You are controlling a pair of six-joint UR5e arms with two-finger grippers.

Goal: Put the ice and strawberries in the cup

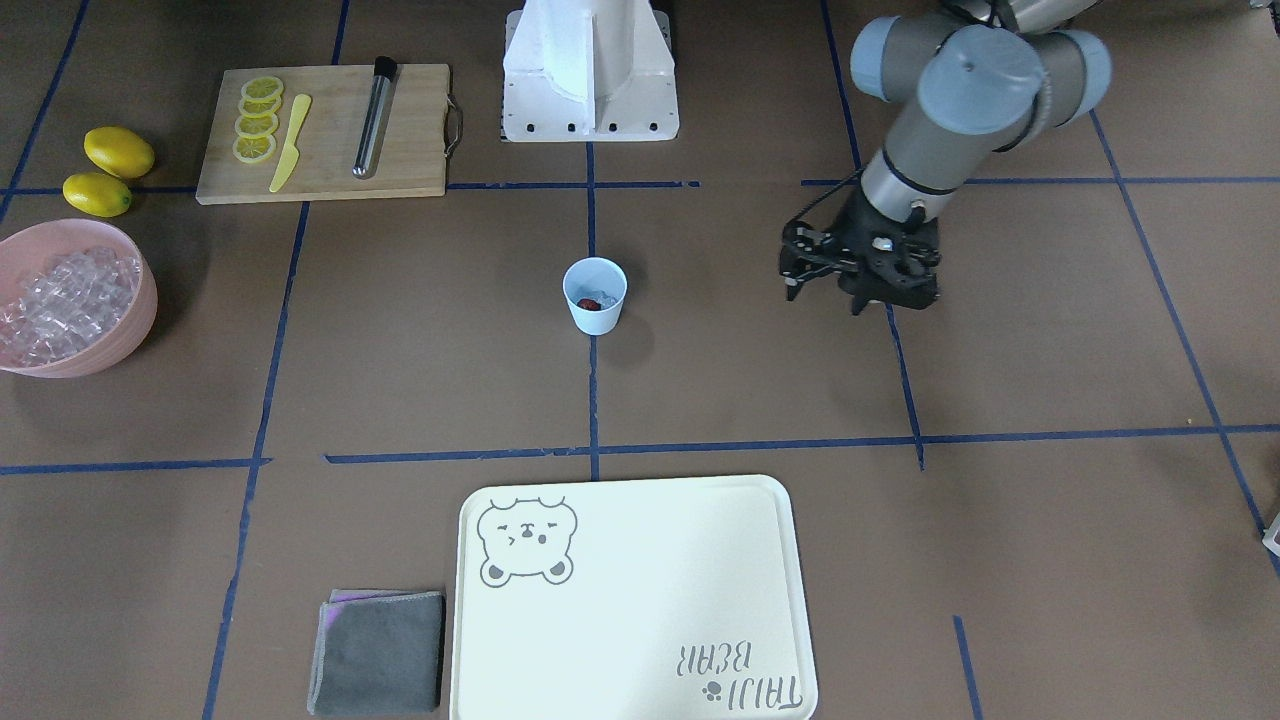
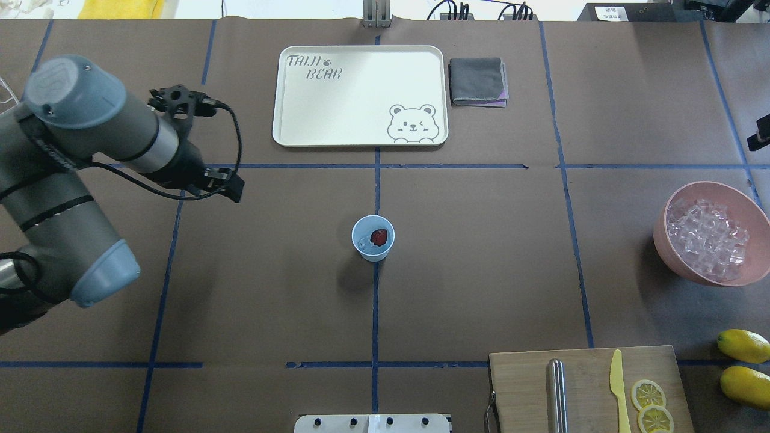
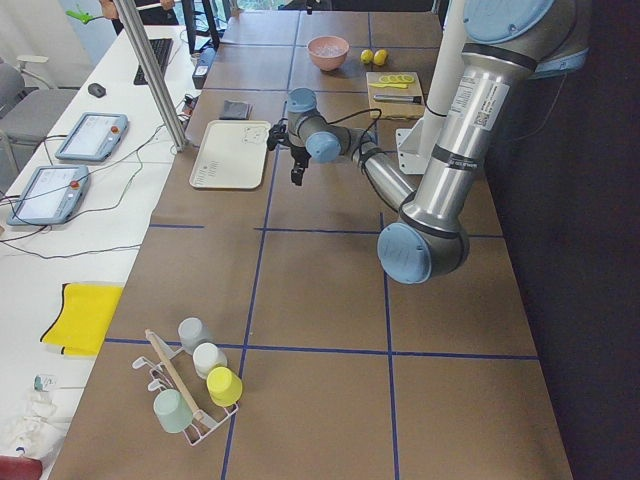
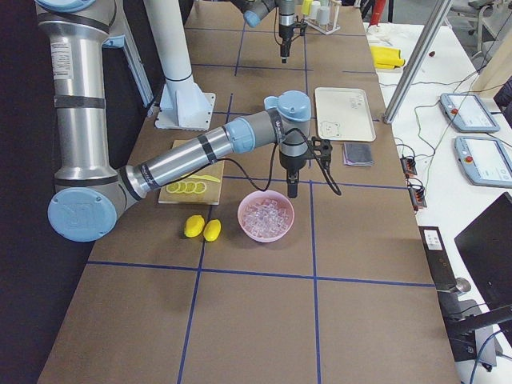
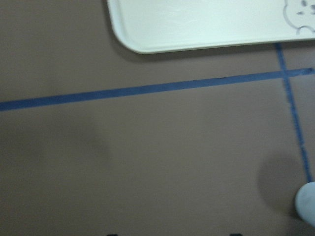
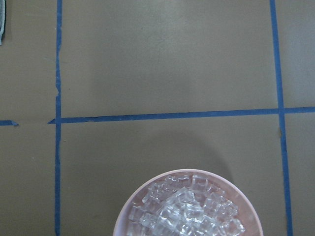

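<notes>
Cup (image 2: pixel 373 249) at frame centre is holding strawberry (image 2: pixel 378 237) and ice (image 2: pixel 364 243); left hand (image 2: pixel 233 187), spread apart, is hovering upper left; right hand (image 4: pixel 293 189), grip not discernible, is hanging by bowl (image 4: pixel 266 238). Seemingly finishing: arms retreating next.

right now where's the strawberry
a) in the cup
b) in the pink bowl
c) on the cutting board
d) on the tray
a: the overhead view shows the red strawberry lying inside the cup at the table's middle.
</notes>
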